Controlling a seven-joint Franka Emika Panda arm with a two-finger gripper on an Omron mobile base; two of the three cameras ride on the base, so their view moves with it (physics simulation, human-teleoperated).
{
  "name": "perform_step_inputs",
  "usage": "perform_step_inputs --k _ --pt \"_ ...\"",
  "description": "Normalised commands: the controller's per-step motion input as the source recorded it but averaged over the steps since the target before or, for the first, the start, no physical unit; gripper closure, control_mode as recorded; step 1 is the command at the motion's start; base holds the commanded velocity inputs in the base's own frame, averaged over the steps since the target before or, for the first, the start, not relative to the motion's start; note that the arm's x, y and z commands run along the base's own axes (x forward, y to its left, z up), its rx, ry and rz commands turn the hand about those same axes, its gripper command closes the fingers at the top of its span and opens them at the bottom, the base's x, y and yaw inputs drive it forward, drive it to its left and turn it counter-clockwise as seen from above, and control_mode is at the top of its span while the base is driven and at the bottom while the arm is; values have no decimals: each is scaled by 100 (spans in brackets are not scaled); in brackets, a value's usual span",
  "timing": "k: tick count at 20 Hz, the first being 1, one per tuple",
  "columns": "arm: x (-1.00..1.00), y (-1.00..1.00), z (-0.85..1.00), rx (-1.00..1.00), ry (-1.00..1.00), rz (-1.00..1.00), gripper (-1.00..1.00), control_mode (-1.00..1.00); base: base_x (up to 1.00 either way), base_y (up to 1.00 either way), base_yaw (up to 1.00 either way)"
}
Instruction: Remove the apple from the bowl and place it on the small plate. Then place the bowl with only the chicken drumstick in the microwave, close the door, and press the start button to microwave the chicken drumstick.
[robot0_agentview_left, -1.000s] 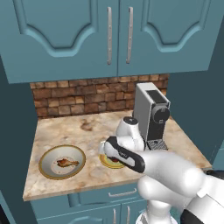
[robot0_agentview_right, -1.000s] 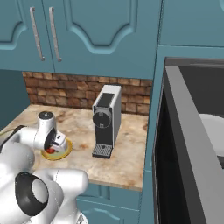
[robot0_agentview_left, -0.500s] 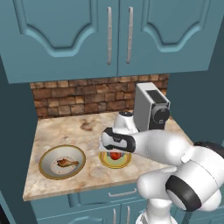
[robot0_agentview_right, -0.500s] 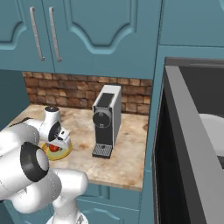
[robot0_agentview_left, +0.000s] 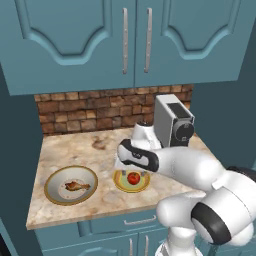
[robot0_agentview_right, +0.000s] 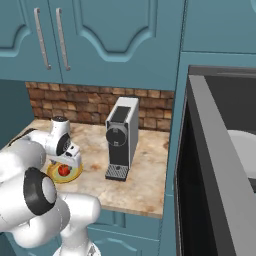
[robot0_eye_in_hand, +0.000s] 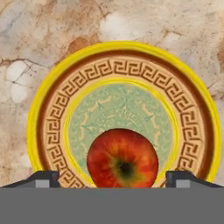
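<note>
The red apple (robot0_eye_in_hand: 123, 159) rests on the small plate (robot0_eye_in_hand: 120, 65), a yellow-rimmed dish with a pale green centre. My gripper (robot0_eye_in_hand: 113, 179) hangs open just above it, one fingertip (robot0_eye_in_hand: 43, 178) on each side with a gap to the fruit. From the left base view the apple (robot0_agentview_left: 133, 178) lies on the plate (robot0_agentview_left: 120, 184) under my hand (robot0_agentview_left: 134, 159). To the left stands the bowl (robot0_agentview_left: 52, 192) with the chicken drumstick (robot0_agentview_left: 75, 186) alone in it. At the far right the microwave (robot0_agentview_right: 225, 100) shows its dark cavity; the grey panel (robot0_agentview_right: 205, 175) along its left looks like the open door.
A grey coffee machine (robot0_agentview_left: 173, 121) stands on the counter right of the plate, close to my forearm. A brick backsplash and teal cabinets (robot0_agentview_left: 135, 40) rise behind. A flat white disc (robot0_agentview_right: 245, 150) lies inside the microwave. The counter's front edge runs just below both dishes.
The apple still lies on the small plate. The hand has lifted a little, uncovering plate and apple.
</note>
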Motion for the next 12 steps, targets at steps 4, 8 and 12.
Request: perform_step_inputs --k 4,8,12 --pt "-32 0 60 0 -2 -3 -100 -100 0 0 0" --pt "-39 9 50 0 -5 -2 -100 -100 0 0 0" --pt "-7 80 -1 0 0 0 -100 -100 0 0 0"
